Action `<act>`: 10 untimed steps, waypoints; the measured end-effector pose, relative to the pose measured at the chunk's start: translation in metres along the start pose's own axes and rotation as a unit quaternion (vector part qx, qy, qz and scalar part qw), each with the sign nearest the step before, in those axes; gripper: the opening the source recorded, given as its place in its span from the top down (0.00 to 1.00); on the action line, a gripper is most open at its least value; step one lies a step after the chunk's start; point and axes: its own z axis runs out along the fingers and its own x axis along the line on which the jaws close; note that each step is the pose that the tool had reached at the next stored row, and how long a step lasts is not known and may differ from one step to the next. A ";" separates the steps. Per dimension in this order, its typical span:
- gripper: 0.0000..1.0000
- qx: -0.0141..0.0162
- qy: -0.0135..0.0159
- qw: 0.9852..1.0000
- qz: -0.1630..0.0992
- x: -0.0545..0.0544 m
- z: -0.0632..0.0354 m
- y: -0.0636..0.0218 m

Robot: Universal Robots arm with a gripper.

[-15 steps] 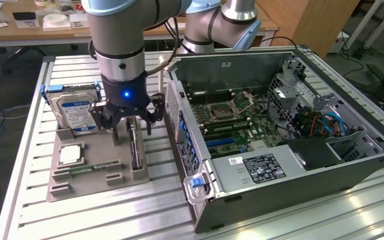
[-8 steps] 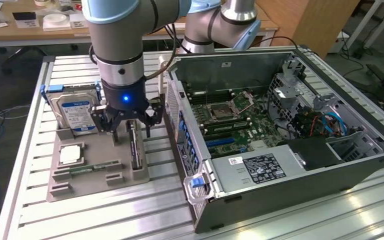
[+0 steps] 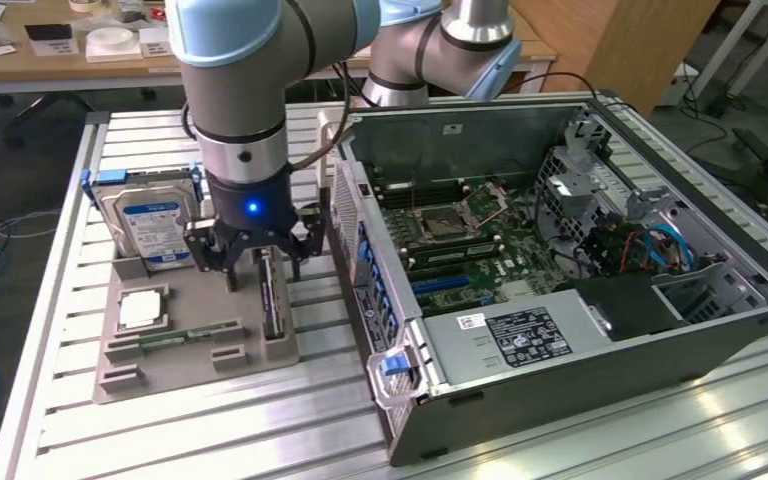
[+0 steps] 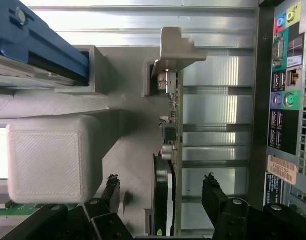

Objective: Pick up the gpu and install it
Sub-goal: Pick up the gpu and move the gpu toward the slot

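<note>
End effector [image 4: 160,178] spread wide, straddling upright gpu [image 4: 165,200] (wrist view: gaps both sides).

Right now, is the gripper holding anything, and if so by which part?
Nothing is held. The gripper is open, straddling the gpu standing on edge in the tray, with a gap on each side.

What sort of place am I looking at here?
Probably a robotics lab or workshop: a robot arm over a parts tray, an opened computer case on a slatted metal table, cluttered desks behind.
</note>
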 end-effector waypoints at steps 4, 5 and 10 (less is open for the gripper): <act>0.24 0.000 0.000 1.000 0.000 0.000 0.0073 0.0016; 0.24 0.000 0.000 1.000 0.000 0.000 0.0091 0.0017; 0.24 0.000 0.000 1.000 0.000 0.000 0.0166 0.0018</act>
